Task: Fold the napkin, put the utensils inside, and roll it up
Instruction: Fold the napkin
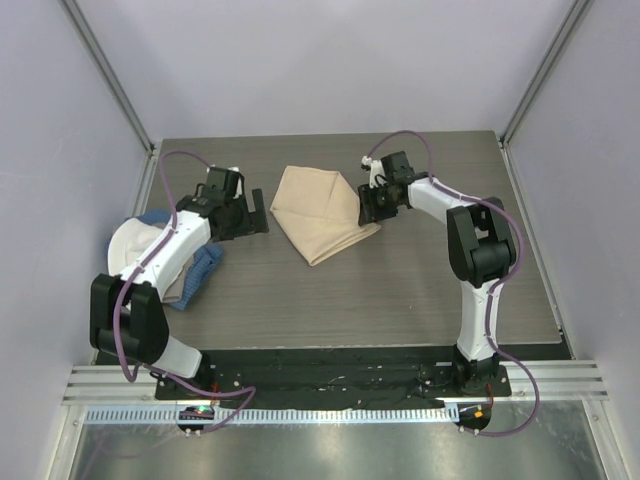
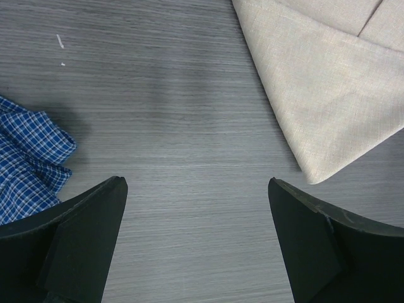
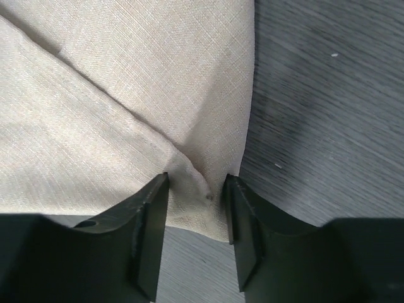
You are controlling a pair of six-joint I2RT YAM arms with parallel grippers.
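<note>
Straddling napkin [image 3: 126, 95] corner: right claw [image 3: 196, 184] | left claw [image 2: 196, 183] wide, beside napkin edge

The napkin [image 1: 320, 215] is being flanked mid-table [image 1: 400, 290] by the left gripper [image 1: 257, 211] and right gripper [image 1: 362, 210]; a pile of cloths is being overhung by the left arm [image 1: 165, 250].

The top external camera looks down from high behind the near edge, taking in the whole tabletop [image 1: 400, 290]. Each wrist camera faces down, close to that surface. All three views share the napkin [image 1: 320, 215].
</note>
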